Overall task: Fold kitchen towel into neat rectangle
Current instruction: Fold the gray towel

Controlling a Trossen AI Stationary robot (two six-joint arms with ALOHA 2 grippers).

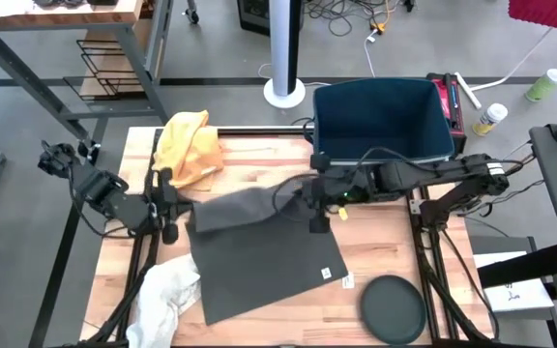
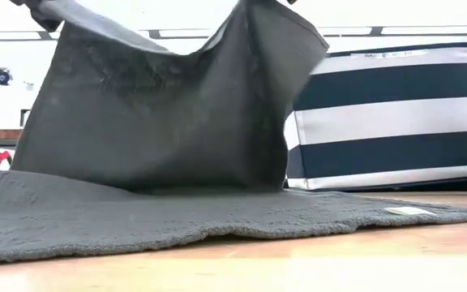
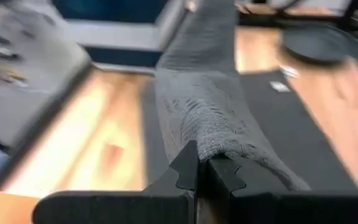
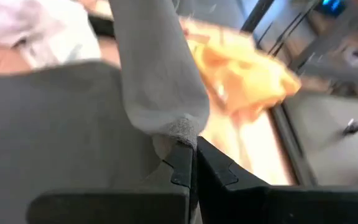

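Wood table (image 1: pixel 259 159): both grippers, left (image 1: pixel 169 206) and right (image 1: pixel 315 198), clamp towel (image 1: pixel 259 261) far-edge corners, lifted; loose half lies toward near edge.

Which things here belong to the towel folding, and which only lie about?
Belong to the job:
grey towel
left gripper, shut on it
right gripper, shut on it

Lying about:
yellow cloth
white cloth
striped bin
dark round lid

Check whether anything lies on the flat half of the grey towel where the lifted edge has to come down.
Nothing visible does. The left gripper and right gripper each pinch a corner of the grey towel; its flat half is bare. The white cloth and dark round disc lie beside it.
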